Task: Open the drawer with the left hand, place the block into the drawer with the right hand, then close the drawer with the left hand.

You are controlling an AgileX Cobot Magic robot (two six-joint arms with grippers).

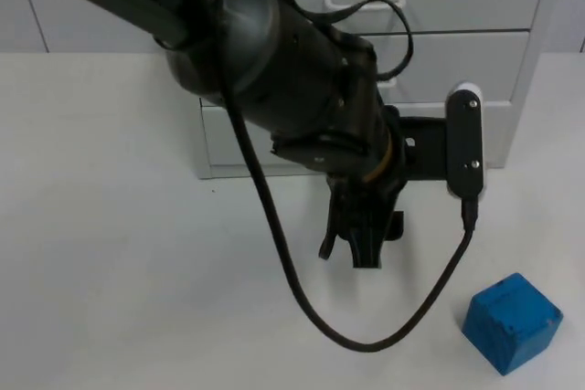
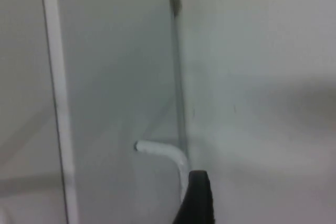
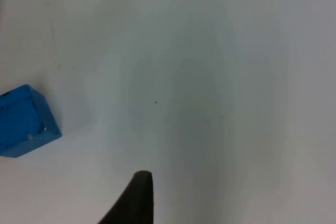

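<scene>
Where the drawer (image 1: 356, 130) stands, left claw (image 1: 358, 246) hovers — block (image 1: 510, 321) apart

The drawer unit (image 1: 366, 61) stands on the surface (image 1: 110, 253) at its far edge, against the partition wall. The block (image 1: 511, 322) lies near the surface's front right corner, well apart from the unit. The left hand (image 1: 358, 248) hangs just before the unit's lowest drawer.

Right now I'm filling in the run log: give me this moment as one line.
stage: before drawer opening | left gripper: over table before drawer unit, near handle | blue block: on table | right arm: waiting
</scene>
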